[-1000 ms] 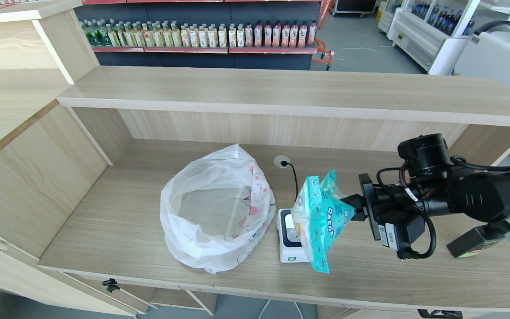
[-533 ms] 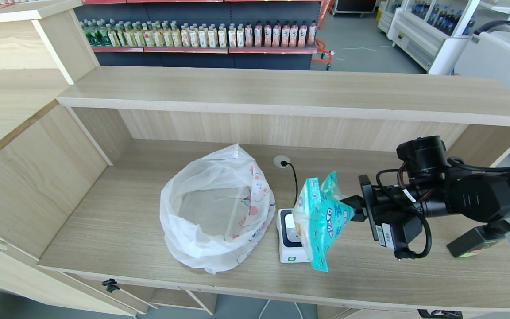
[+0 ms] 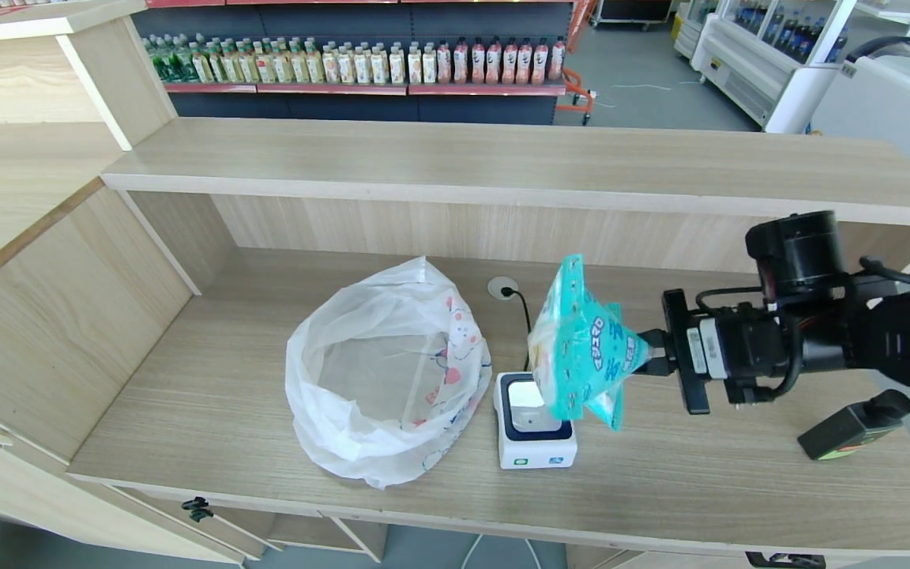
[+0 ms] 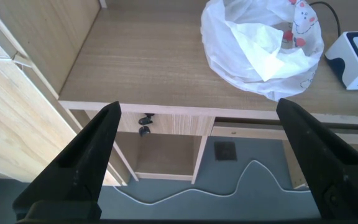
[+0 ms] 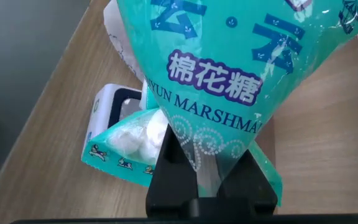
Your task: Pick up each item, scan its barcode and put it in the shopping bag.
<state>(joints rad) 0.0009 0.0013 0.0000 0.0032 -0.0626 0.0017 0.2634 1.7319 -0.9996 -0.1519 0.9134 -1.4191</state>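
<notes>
A teal marshmallow bag (image 3: 581,348) hangs in the air just right of and above the white barcode scanner (image 3: 538,427), tilted with its top toward the back wall. My right gripper (image 3: 646,359) is shut on the bag's right edge. In the right wrist view the marshmallow bag (image 5: 229,74) sits pinched in the right gripper (image 5: 210,171), with the scanner (image 5: 114,112) below it. The white shopping bag (image 3: 388,371) lies open on the counter left of the scanner. My left gripper (image 4: 197,168) is open with nothing in it, raised in front of the counter edge, facing the shopping bag (image 4: 263,43).
A dark item with a green label (image 3: 854,427) lies at the counter's right end. The scanner's black cable (image 3: 524,316) runs to a grommet near the back wall. A raised wooden ledge (image 3: 502,166) and side panel (image 3: 68,308) enclose the counter.
My right gripper has risen and drawn back to the right, turning the marshmallow bag so its top points up and back. The scanner's window is now uncovered.
</notes>
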